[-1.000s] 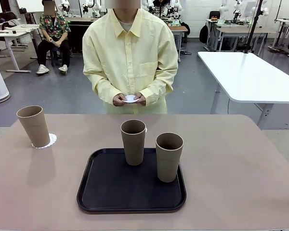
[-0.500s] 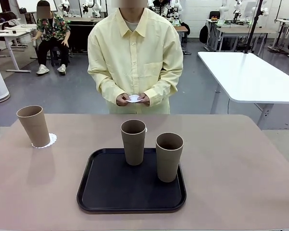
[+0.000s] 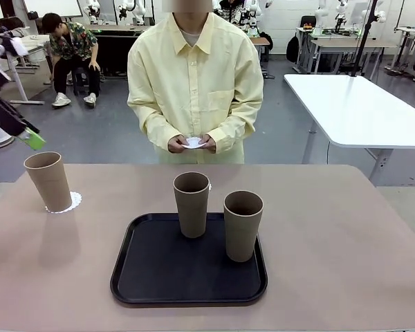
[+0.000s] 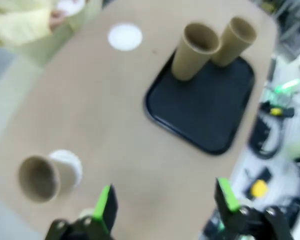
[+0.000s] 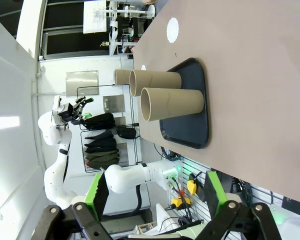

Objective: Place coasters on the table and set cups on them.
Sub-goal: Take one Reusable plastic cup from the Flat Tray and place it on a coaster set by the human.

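While on tray (image 3: 159, 277), two cups (image 3: 191, 204); third cup (image 3: 48, 181) on coaster (image 3: 74, 202).

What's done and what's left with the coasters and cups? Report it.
Done: one cup stands on a coaster at the left of the table, and a second coaster lies bare beyond the tray. In hand: the person holds the third coaster; the left end effector and right end effector are open, empty. Left: lay that coaster, then move the middle cup and right cup off the tray onto coasters.
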`<state>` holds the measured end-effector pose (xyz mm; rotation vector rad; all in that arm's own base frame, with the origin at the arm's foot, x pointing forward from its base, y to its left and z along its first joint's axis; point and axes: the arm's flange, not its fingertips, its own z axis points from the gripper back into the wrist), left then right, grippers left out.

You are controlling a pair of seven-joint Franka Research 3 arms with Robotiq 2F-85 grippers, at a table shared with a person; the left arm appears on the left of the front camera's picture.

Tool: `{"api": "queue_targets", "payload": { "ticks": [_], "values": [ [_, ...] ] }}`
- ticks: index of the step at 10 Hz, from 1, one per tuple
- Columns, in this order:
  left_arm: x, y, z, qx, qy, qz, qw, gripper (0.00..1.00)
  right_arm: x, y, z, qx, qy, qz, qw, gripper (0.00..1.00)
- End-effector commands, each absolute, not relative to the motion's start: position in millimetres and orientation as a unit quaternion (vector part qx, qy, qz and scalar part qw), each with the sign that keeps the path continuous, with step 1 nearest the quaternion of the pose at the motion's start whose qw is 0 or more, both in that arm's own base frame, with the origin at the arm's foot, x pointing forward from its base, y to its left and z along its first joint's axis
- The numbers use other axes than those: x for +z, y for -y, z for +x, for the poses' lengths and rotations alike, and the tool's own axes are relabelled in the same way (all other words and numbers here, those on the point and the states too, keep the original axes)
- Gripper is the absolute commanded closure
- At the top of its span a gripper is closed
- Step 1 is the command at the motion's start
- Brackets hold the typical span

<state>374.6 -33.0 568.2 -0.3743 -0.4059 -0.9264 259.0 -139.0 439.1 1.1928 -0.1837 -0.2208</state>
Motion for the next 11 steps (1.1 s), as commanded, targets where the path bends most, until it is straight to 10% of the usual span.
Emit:
{"api": "queue_targets", "payload": {
  "ticks": [1, 11],
  "values": [
    [551.4, 48.3, 389.4, -0.465, 0.193, -0.102, 0.858, 0.0, 439.2, 139.9, 259.2, -0.103, 0.086, 0.565, 0.814, 0.0],
    [534.6, 71.1, 396.9, -0.512, 0.168, -0.091, 0.837, 0.0, 439.2, 139.9, 259.2, -0.103, 0.086, 0.565, 0.814, 0.0]
  ]
}}
